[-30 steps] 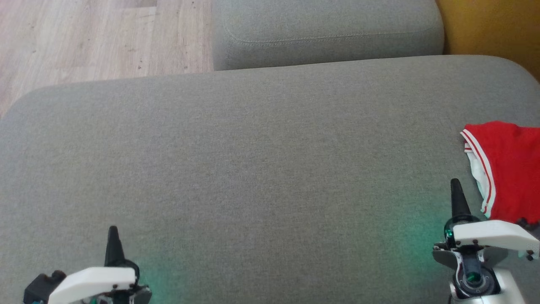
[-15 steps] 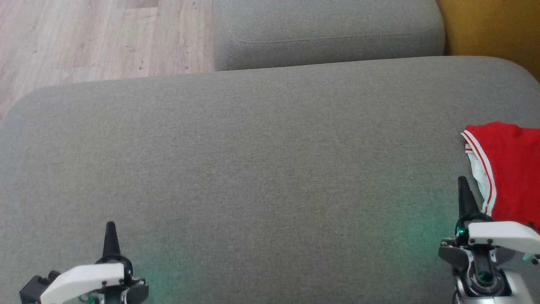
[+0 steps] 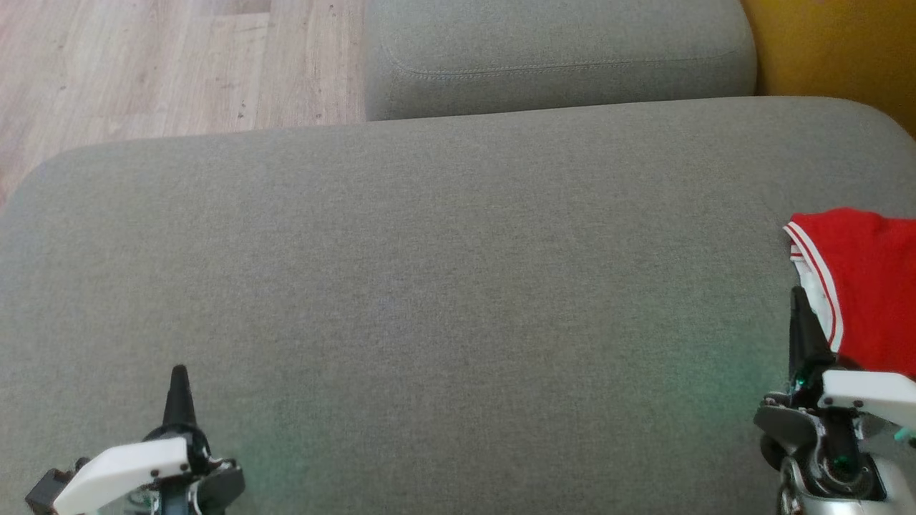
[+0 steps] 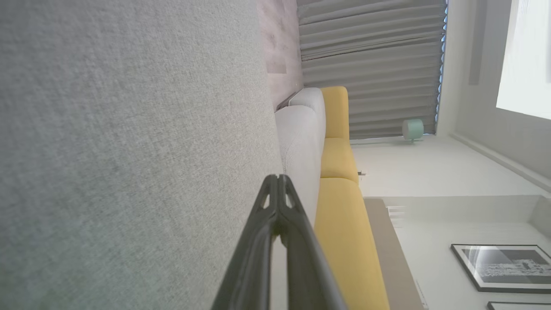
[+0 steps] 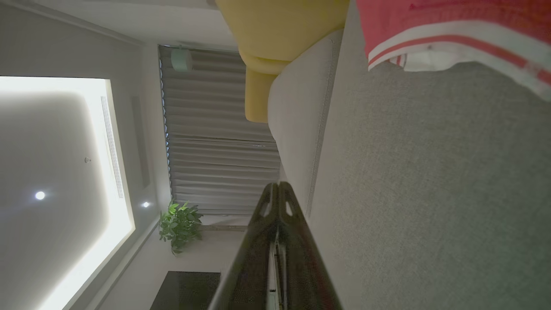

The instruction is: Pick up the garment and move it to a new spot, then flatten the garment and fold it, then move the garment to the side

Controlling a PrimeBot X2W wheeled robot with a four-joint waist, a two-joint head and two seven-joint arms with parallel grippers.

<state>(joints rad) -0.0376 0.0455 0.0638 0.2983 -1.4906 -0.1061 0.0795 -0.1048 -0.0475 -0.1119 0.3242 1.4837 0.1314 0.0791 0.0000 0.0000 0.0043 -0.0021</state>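
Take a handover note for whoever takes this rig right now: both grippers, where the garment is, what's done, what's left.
Left gripper: shut, empty, over the near left of the grey cushion.
Right gripper: shut, empty, beside the striped edge of the garment, not gripping it.
Garment: lies on the cushion's far right, partly cut off by the edge of the head view.
Done: it appears to be set off to the side; whether it is neatly folded cannot be told.
Left: check the fold. If it is unfinished, the right gripper is probably best placed to regrasp.
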